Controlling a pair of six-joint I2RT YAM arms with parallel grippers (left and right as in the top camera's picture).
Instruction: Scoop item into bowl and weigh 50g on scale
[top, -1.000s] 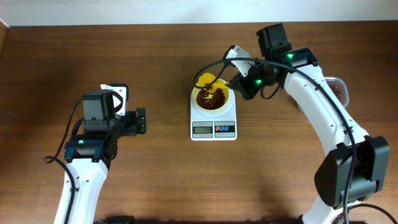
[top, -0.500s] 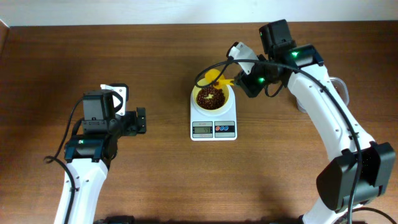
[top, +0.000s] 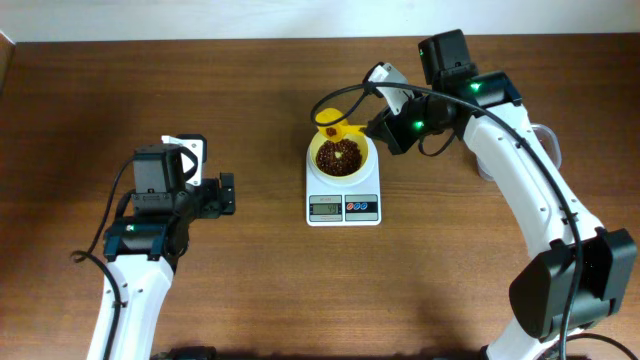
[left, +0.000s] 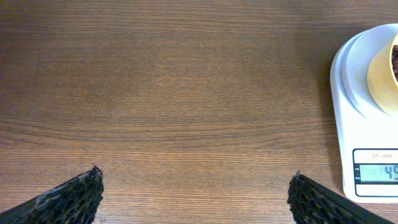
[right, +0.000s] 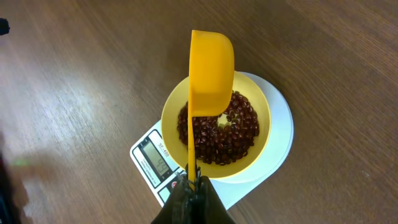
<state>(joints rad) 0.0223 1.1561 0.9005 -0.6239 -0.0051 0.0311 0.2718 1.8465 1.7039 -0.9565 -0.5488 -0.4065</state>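
Right pincer is clamped fully shut on the thin handle of the scoop, bottom centre of the right wrist view. The scoop hangs over the far rim of the bowl, rolled so the cup's smooth outer shell faces the camera. That's a tipping pose, so whatever falls lands in the bowl, not on the tabletop. A few beans remain in the cup.

Beans sit in the bowl as a loose grainy heap, dark reddish-brown and slightly glossy. A small pale gap near the middle shows the bowl floor. The bowl is centred on the round platform of the scale, mid-frame overhead, so the load is weighed as it's filled.

The scale is white hard plastic, rectangular, with a grey display and red and blue buttons on the front edge. The display looks like 49 in the left wrist view, though the digits are clipped at the right frame edge. So it's likely close to target, and any next pour should be tiny.

Bowl and scoop are smooth plastic: the bowl pale yellow and round, the scoop deeper orange-yellow with a rounded-rectangular cup. The tabletop is dark brown wood grain, matte.

Left pincer is spread wide and holds nothing. It's parked mid-left overhead, well apart from the scale and out of the way. Its black textured fingers show in the lower corners of its own view.
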